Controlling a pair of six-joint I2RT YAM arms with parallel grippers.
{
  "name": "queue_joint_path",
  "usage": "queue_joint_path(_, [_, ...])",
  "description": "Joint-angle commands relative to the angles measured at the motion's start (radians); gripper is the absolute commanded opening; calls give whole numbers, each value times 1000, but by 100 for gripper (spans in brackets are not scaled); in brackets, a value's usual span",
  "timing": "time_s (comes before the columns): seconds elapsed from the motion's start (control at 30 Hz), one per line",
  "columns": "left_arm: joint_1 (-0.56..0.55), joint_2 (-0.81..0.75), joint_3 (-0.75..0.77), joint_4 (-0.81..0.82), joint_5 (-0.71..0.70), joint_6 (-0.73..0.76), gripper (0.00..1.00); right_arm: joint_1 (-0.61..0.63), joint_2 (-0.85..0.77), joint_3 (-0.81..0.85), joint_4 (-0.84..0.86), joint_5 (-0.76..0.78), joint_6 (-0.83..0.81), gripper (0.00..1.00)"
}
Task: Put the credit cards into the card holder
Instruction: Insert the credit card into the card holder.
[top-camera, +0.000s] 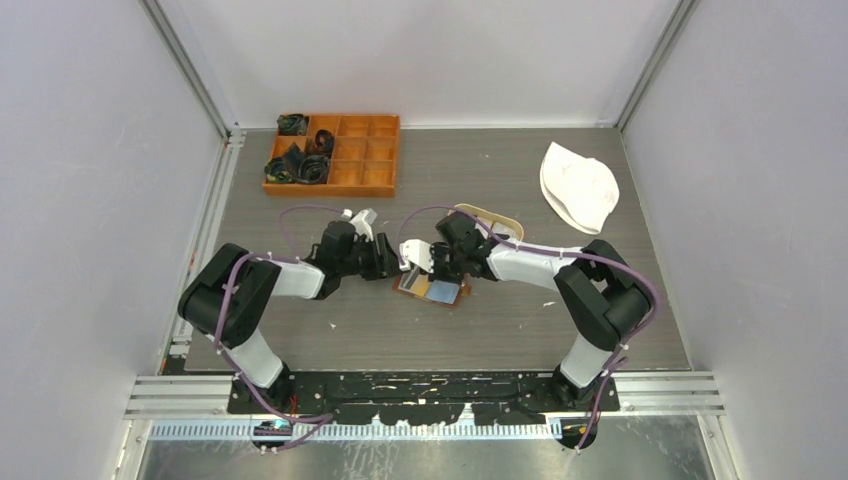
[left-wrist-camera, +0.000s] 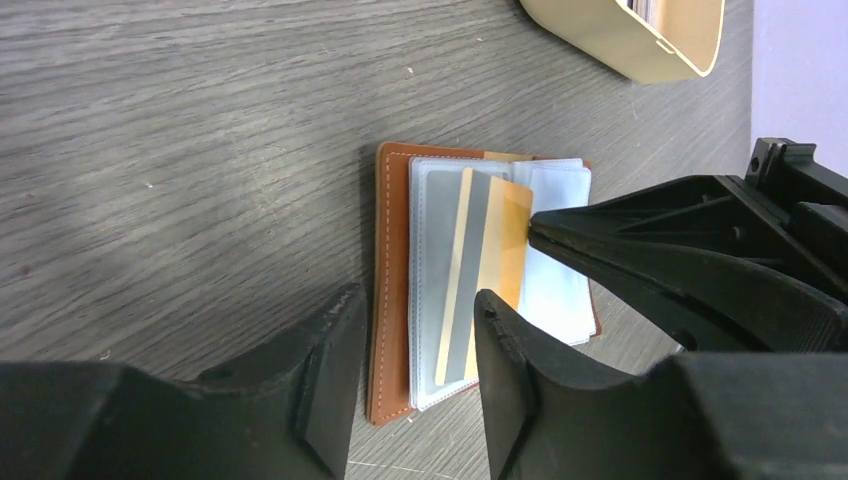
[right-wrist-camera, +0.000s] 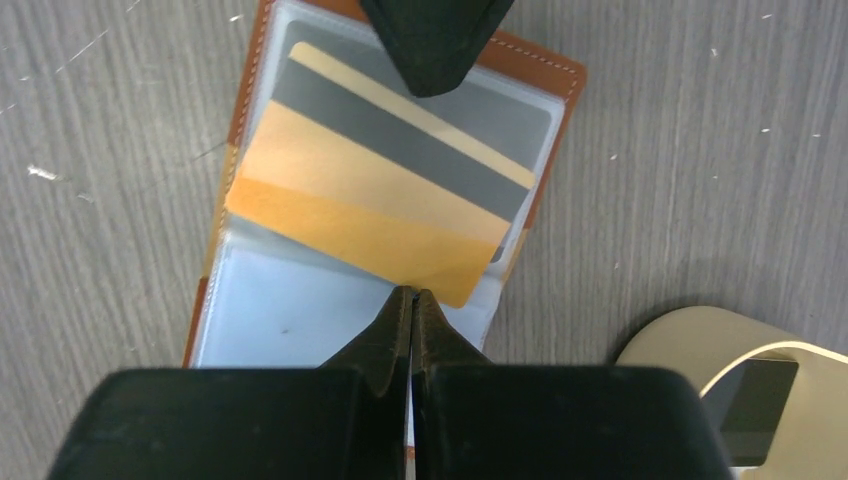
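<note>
Your right gripper is shut, tips touching the near edge of the thin orange-gold striped plastic card, askew on the open brown leather card holder. Your left gripper stands with jaws apart over the holder's end. The card is probably light, stiff and slick: work its edges.

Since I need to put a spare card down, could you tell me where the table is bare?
Bare: the far strip between orange box and white cloth; the near strip between card holder and black base plate. Crowded: the centre, around card holder and tan tray.
</note>
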Motion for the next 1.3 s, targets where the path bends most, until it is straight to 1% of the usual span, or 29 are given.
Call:
queue_joint_path(0.0, [3, 56, 1, -2, 56, 8, 44, 27, 18, 17, 116, 77, 56, 1])
queue_joint_path(0.33, [3, 61, -23, 34, 89, -20, 42, 63, 36, 10, 203, 121, 141, 1])
queue_joint_path(0.5, [3, 61, -32, 53, 95, -36, 42, 68, 35, 19, 251, 136, 246, 1])
queue_joint_path(0.63, [3, 41, -44, 48, 78, -41, 42, 48, -12, 40, 203, 95, 305, 1])
queue_joint_path(0.67, [4, 36, -45, 45, 76, -41, 42, 39, -27, 55, 158, 76, 321, 1])
queue_joint_path(0.73, [4, 26, -49, 39, 76, -41, 42, 17, -45, 82, 66, 30, 305, 1])
queue_joint_path(0.83, [3, 20, -51, 36, 78, -39, 42, -14, -45, 106, -45, -18, 225, 1])
queue_joint_path(1.07, [3, 38, -53, 72, 101, -57, 42, -19, 49, 137, -68, 15, 250, 1])
queue_joint_path(1.27, [4, 55, -68, 128, 124, -79, 42, -10, 82, 134, -17, 40, 298, 1])
